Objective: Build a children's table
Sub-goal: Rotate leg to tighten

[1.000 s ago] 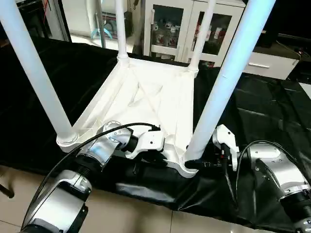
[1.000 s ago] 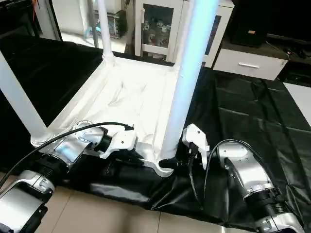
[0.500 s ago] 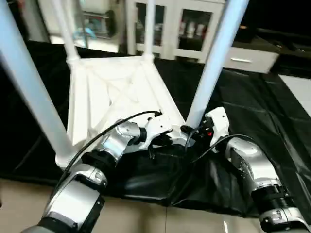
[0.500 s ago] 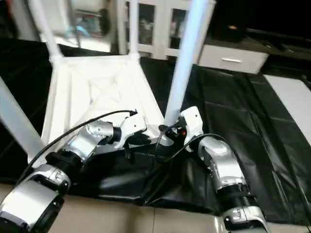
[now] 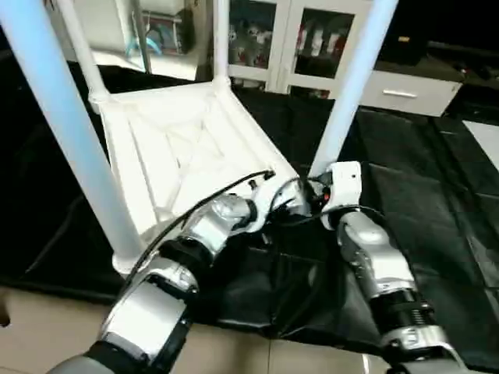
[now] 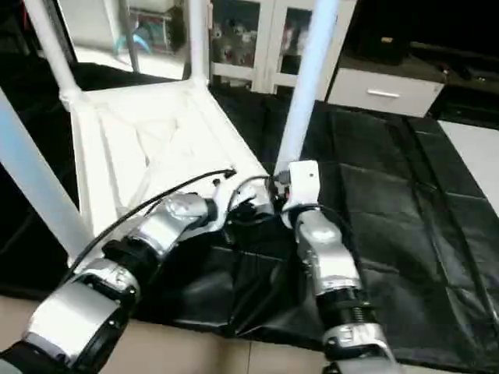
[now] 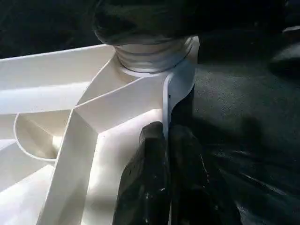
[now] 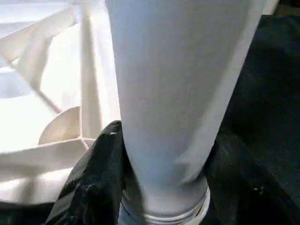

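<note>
The children's table lies upside down on a black sheet. Its white tabletop (image 5: 179, 140) shows the X-ribbed underside, and a leg stands in each corner socket. My left gripper (image 7: 166, 129) is shut on the tabletop's thin rim beside the near right corner socket (image 7: 150, 56). My right gripper (image 8: 164, 140) is shut on the base of the near right leg (image 5: 351, 86), one black finger (image 8: 101, 164) on each side of the tube. Both grippers (image 5: 269, 212) (image 5: 316, 191) meet at that corner. The near left leg (image 5: 78, 148) rises close in front of me.
The black sheet (image 5: 421, 187) covers the work surface and hangs over its near edge above pale floor tiles (image 5: 47, 327). A white glass-door cabinet (image 5: 312, 47) and a low white drawer unit (image 5: 405, 89) stand behind.
The table has swung round on the sheet: its near right corner moved away from me and the far corners went left. Both arms stretched forward with it, grips unchanged.
</note>
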